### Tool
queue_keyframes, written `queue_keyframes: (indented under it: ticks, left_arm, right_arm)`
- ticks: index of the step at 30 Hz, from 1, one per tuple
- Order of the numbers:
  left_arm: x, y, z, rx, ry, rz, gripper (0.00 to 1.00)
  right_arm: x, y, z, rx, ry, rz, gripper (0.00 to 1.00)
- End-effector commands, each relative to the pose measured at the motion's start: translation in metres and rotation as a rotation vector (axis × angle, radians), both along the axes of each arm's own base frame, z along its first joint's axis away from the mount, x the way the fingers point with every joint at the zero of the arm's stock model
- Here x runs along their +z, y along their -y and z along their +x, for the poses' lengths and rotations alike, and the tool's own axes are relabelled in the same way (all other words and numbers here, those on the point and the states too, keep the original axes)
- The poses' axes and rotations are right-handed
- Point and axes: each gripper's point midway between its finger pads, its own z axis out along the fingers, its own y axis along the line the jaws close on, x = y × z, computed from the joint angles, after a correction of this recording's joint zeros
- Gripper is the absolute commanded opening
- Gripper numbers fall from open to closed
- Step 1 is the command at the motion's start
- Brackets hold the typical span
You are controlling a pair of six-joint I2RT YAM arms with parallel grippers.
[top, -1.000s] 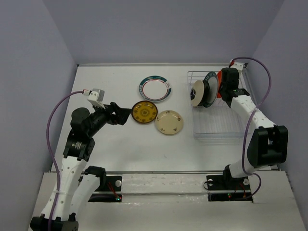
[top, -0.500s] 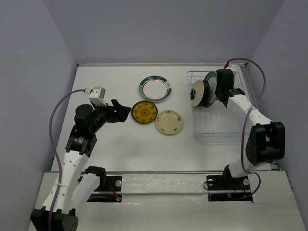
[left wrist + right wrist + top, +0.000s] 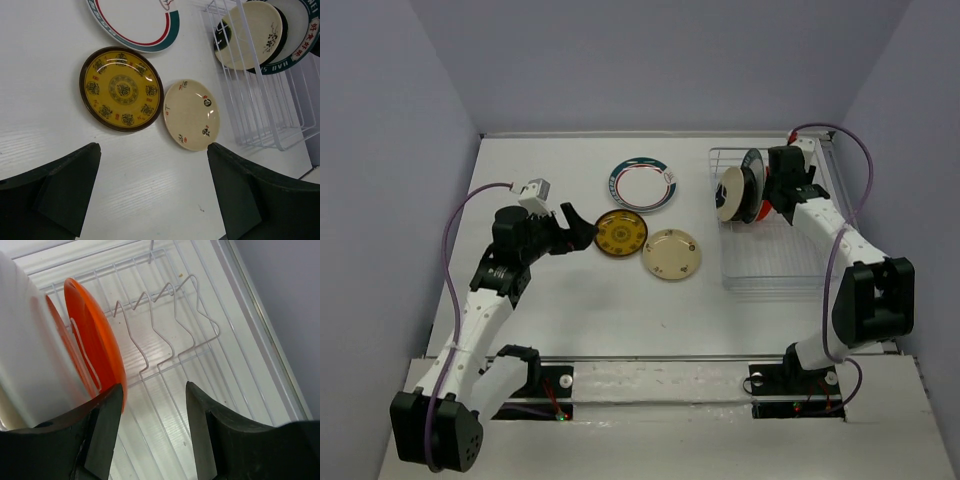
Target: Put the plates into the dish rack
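Calls for left hand [image 3: 577,226], spread wide, just left of mustard plate [image 3: 620,234] flat on table [image 3: 570,300]; right hand [image 3: 154,395], parted too, well apart.

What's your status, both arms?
Left end effector open, near mustard plate. Right end effector open beside orange plate in rack. Cream plate, white plate on table. Nothing blocking.

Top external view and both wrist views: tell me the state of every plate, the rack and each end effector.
Mustard-brown plate, flat on the table.
Loose cream plate, flat on the table.
Teal-rimmed plate, flat on the table.
Orange plate, upright in a slot.
Racked cream plate, upright in a slot.
Dish rack, partly loaded, slots free.
Left end effector, open, empty.
Right end effector, open, empty.
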Motion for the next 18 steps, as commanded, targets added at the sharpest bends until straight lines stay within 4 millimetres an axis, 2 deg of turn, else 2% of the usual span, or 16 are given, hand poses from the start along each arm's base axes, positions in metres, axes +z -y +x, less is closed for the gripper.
queue_keyframes:
  ticks: [1,3,4,6,8,10,11,12,13,14,18]
  left_arm:
    - [-0.001,0.005,0.003,0.023,-0.014,-0.072,0.97]
    - [0.002,0.005,0.008,0.060,-0.007,-0.110,0.91]
    - [-0.001,0.005,0.009,0.073,-0.015,-0.120,0.84]
    - [-0.017,0.000,0.017,0.161,-0.048,-0.114,0.82]
    - [-0.023,0.001,0.020,0.190,-0.053,-0.106,0.81]
    - [-0.030,0.012,0.019,0.204,-0.068,-0.111,0.79]
    - [-0.033,0.013,0.022,0.221,-0.069,-0.104,0.78]
    - [-0.042,0.010,0.029,0.271,-0.078,-0.079,0.78]
    - [-0.047,0.012,0.031,0.279,-0.091,-0.080,0.76]
    - [-0.059,0.010,0.040,0.318,-0.104,-0.056,0.74]
    - [-0.087,0.002,0.058,0.403,-0.151,-0.001,0.71]
  right_arm:
    - [0.057,0.005,-0.012,-0.036,0.128,0.001,0.59]
    - [0.064,0.006,-0.018,-0.037,0.145,0.005,0.59]
    - [0.073,0.007,-0.024,-0.036,0.168,0.011,0.59]
    - [0.083,0.005,-0.034,-0.024,0.203,0.037,0.58]
    - [0.092,0.003,-0.041,-0.015,0.233,0.060,0.58]
    - [0.103,-0.006,-0.047,0.030,0.272,0.112,0.58]
    - [0.108,-0.015,-0.048,0.070,0.294,0.155,0.58]
    - [0.119,-0.035,-0.052,0.170,0.328,0.233,0.58]
    - [0.121,-0.046,-0.054,0.221,0.347,0.275,0.58]
    - [0.122,-0.066,-0.061,0.314,0.360,0.356,0.58]
    - [0.130,-0.111,-0.081,0.516,0.398,0.513,0.59]
